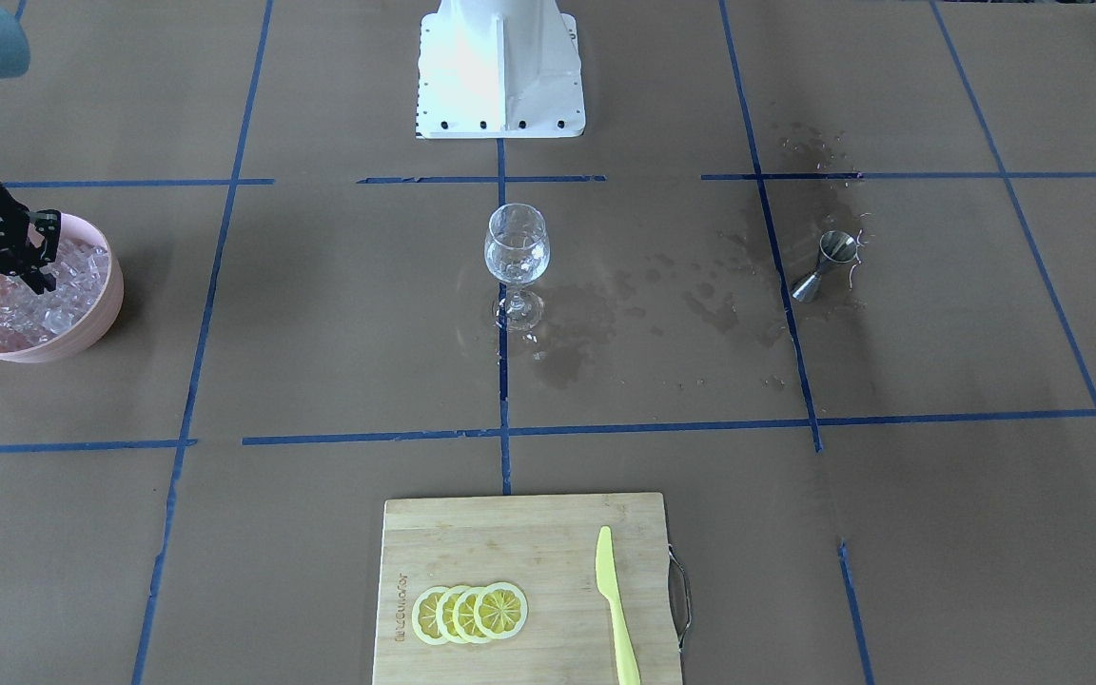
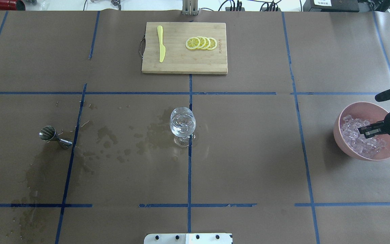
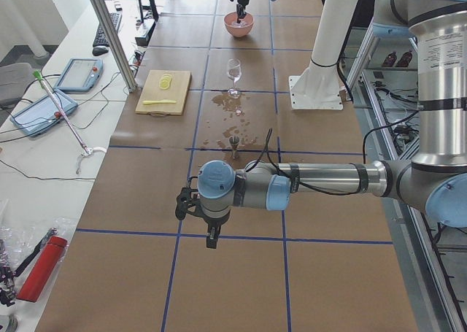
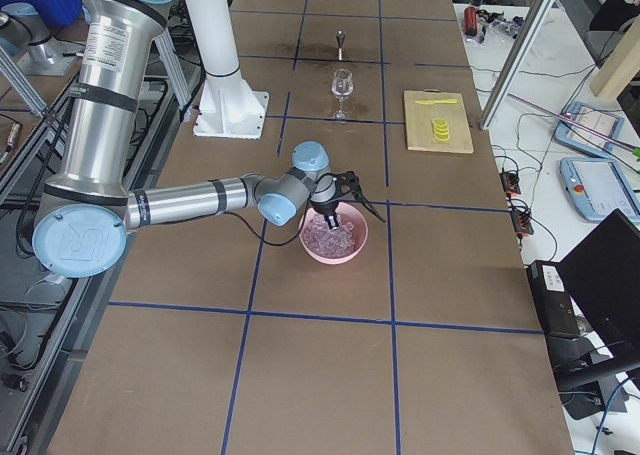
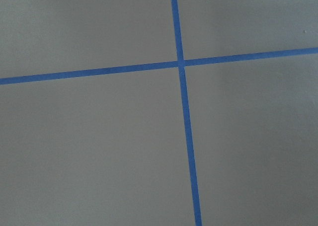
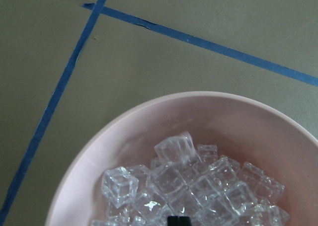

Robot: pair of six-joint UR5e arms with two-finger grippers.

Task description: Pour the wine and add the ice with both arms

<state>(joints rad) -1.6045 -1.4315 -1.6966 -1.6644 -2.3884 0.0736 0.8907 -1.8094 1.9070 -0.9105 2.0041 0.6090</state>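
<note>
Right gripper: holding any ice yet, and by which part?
Cannot tell: the right gripper sits at the ice in the pink bowl, but no view shows a cube gripped.

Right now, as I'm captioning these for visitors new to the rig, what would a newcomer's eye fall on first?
Most likely the pink bowl heaped with glittering ice at the robot's far right, with the right gripper dipped into it. Next, the clear wine glass standing alone at the centre, with dark wet stains spread from it toward a metal jigger on the robot's left.
</note>
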